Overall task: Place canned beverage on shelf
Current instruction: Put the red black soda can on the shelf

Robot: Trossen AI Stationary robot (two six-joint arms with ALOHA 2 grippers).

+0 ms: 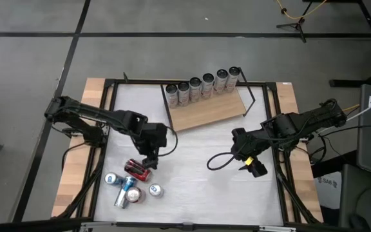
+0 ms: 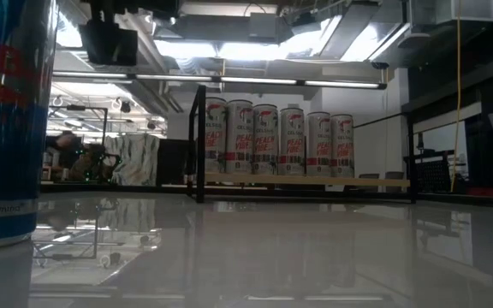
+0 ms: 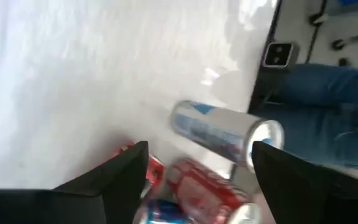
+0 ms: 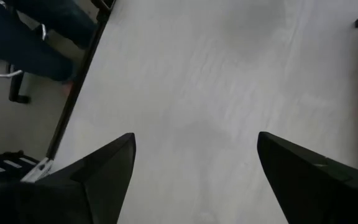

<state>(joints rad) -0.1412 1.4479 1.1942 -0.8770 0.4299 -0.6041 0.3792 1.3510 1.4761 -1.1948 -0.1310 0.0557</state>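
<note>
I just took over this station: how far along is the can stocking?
Done: six cans stand in a row on the shelf. In hand: left gripper, open and empty, hovers over the red can. Left: the loose cans on the table. Right gripper waits open.

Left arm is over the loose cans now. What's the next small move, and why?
Probably lower the left gripper straight down around the red can lying just below it. Its fingers stand open and empty, and the shelf already carries six upright cans in a row, with bare board in front of them. The right gripper waits open over bare table.
</note>
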